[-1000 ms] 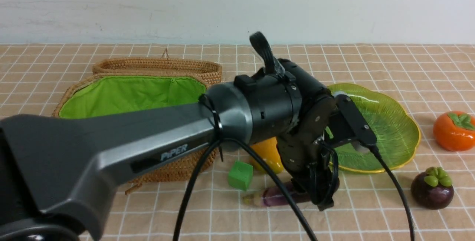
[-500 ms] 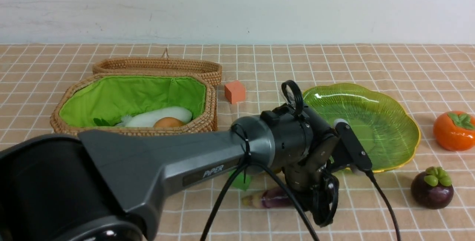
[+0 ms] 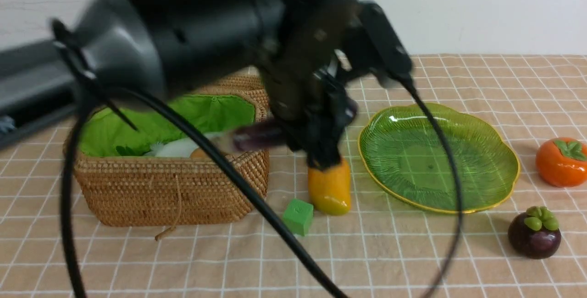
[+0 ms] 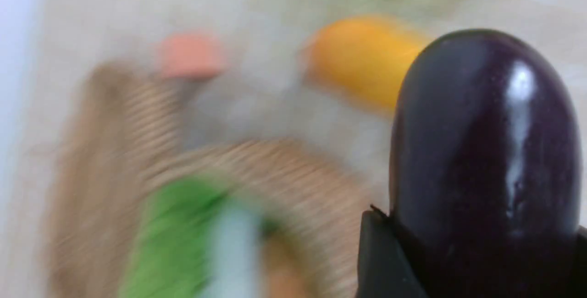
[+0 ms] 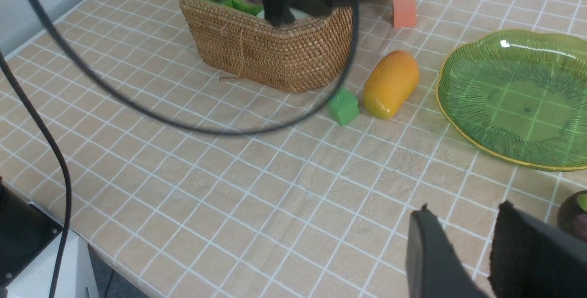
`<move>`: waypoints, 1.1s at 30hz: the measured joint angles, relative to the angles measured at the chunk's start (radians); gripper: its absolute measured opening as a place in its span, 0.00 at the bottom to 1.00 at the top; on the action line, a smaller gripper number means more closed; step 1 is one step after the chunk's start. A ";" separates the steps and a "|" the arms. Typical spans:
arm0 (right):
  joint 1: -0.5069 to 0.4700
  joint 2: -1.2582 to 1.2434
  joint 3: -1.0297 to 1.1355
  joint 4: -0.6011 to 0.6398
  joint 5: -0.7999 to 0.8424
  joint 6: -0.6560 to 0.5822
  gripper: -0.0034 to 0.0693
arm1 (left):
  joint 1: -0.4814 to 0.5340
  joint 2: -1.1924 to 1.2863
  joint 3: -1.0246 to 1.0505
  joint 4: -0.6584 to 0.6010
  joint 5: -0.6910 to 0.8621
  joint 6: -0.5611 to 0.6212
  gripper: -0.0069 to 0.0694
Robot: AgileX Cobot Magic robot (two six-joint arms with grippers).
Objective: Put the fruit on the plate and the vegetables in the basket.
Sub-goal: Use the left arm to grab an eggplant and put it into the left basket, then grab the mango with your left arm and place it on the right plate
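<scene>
The left gripper was clamped on the eggplant — long, glossy, dark purple, round-ended — holding it above the right rim of the basket, while the right gripper stood narrowly parted, empty.

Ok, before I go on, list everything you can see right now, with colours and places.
basket: 1, tan wicker, green lining, table's left side
radish: 1, white, green leaves, in the basket
potato: 1, tan-orange, in the basket, mostly hidden
eggplant: 1, dark purple, held in the air by the basket's right rim
mango: 1, yellow-orange, between basket and plate
green cube: 1, beside the mango
orange cube: 1, beyond the mango
plate: 1, translucent green, yellow rim, empty
persimmon: 1, orange, right of the plate
mangosteen: 1, dark purple, green cap, nearer than the persimmon
left gripper: black, shut on the eggplant
right gripper: black, open, empty
</scene>
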 joint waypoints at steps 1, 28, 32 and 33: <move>0.000 0.000 0.001 0.000 0.000 0.000 0.34 | 0.046 -0.005 0.000 0.005 0.000 0.038 0.58; 0.000 -0.001 0.029 -0.105 0.000 0.000 0.35 | 0.025 0.053 -0.001 -0.341 -0.015 -0.446 0.26; 0.000 -0.003 0.029 -0.104 0.000 0.000 0.35 | -0.062 0.169 -0.038 -0.313 -0.061 -0.450 0.19; 0.000 -0.003 0.029 -0.104 0.000 0.000 0.36 | -0.066 0.202 -0.057 -0.295 -0.064 -0.455 0.21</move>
